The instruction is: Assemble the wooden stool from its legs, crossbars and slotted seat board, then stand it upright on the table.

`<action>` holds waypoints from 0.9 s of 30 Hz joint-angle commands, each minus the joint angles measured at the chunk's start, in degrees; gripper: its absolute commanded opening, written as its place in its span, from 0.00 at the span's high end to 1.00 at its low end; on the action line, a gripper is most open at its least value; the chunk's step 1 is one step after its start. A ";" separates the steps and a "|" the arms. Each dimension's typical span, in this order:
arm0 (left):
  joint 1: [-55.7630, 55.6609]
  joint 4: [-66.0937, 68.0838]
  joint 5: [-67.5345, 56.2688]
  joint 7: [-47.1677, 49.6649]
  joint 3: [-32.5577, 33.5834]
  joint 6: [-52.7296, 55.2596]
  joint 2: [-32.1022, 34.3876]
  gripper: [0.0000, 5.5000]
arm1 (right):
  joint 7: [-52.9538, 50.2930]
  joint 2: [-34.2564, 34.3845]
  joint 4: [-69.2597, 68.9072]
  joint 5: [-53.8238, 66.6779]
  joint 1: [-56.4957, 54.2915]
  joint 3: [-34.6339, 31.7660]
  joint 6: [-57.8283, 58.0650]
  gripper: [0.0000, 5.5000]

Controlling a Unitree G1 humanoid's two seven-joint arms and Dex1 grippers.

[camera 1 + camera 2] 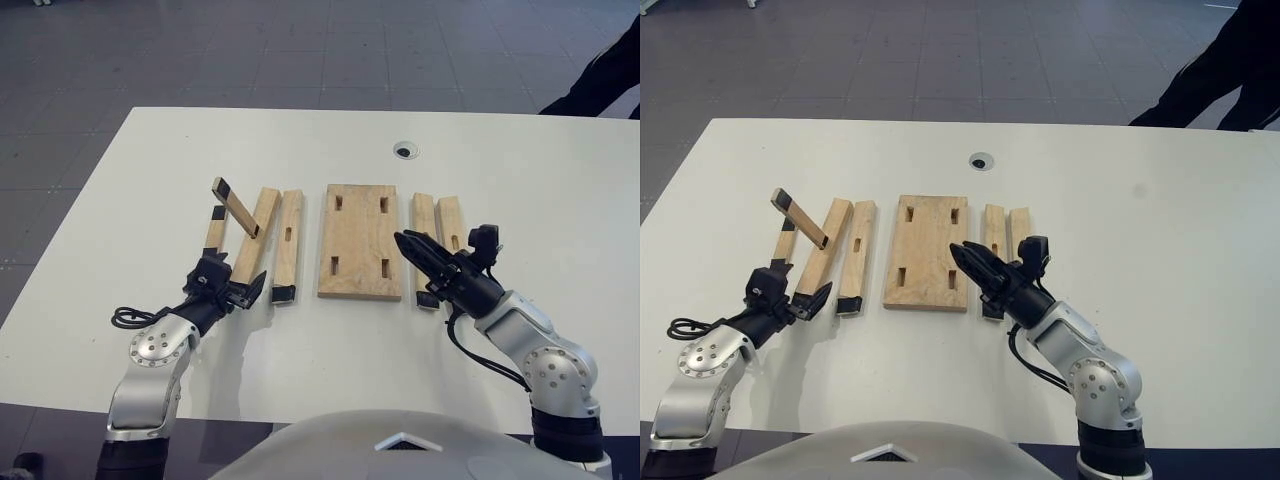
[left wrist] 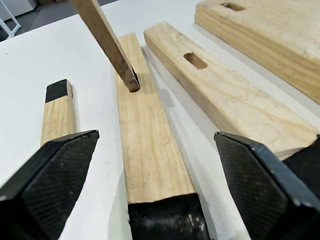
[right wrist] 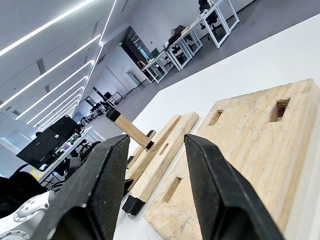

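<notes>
The leg (image 2: pixel 145 145) lies left of the seat board (image 1: pixel 358 240), a thin crossbar (image 2: pixel 102 35) slanting up from its slot; the left gripper (image 2: pixel 160 170) straddles its black-capped end, spread wide. It is stiff, light wood, I judge (the crossbar looks loose), so clamp the leg's flat sides. The right gripper (image 1: pixel 412 245) hovers part-open over the board's right edge.

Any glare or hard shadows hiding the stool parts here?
Left eye view: even light, no glare on the seat board, a soft shadow under the left pincer. Left wrist view: the crossbar casts a faint shadow on its leg. Right wrist view: bright ceiling strip lights, board slots readable.
</notes>
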 commanded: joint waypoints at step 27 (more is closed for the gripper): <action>-20.16 2.23 -5.03 6.90 5.78 20.31 -2.54 0.62 | -1.54 0.25 1.74 0.49 -2.60 -1.13 0.62 0.63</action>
